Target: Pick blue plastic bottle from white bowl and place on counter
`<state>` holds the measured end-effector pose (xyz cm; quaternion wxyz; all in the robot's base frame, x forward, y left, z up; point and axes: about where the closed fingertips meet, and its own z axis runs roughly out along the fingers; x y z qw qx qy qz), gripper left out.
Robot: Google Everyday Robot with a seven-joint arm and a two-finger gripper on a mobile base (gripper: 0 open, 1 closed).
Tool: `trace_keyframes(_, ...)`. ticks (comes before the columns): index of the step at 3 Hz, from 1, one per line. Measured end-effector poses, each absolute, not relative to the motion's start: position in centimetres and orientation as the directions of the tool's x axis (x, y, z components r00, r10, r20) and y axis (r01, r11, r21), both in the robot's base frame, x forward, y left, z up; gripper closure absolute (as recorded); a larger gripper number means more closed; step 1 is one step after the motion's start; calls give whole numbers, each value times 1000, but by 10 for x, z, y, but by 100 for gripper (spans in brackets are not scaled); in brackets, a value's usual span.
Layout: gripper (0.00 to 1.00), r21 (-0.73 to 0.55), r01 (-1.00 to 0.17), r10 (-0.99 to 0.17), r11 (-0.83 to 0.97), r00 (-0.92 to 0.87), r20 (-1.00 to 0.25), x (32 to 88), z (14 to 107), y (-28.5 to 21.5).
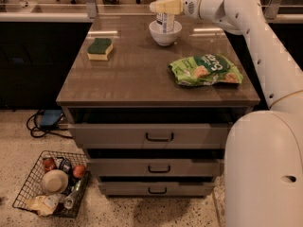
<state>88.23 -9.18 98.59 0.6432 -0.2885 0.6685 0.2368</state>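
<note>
The bottle [164, 21] stands upright in the white bowl [165, 35], at the far edge of the counter [137, 79]. Our gripper [164, 6] lies across its upper half; we cannot tell whether it is clamped. Once the bottle is held, we need a straight lift clear of the rim. The lettering on the bottle's label and on the green snack bag [204, 70] is unreadable.

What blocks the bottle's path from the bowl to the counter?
Only the rim of the white bowl, which it must clear. The gripper is at the blue plastic bottle. Bare counter lies between sponge and snack bag.
</note>
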Motion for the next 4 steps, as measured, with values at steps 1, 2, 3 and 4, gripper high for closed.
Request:
trace_keyframes(1,0,0,-716,-45,698,-43,-998,895,964,-76)
trace_keyframes(2,0,53,-733,-6,678,-77,-997,903,944,-60)
trace_keyframes(3,15,56,-736,-4,675,-80,-997,904,942,-57)
trace_keyframes(4,39,58,-739,-4,671,-82,-997,905,941,-53)
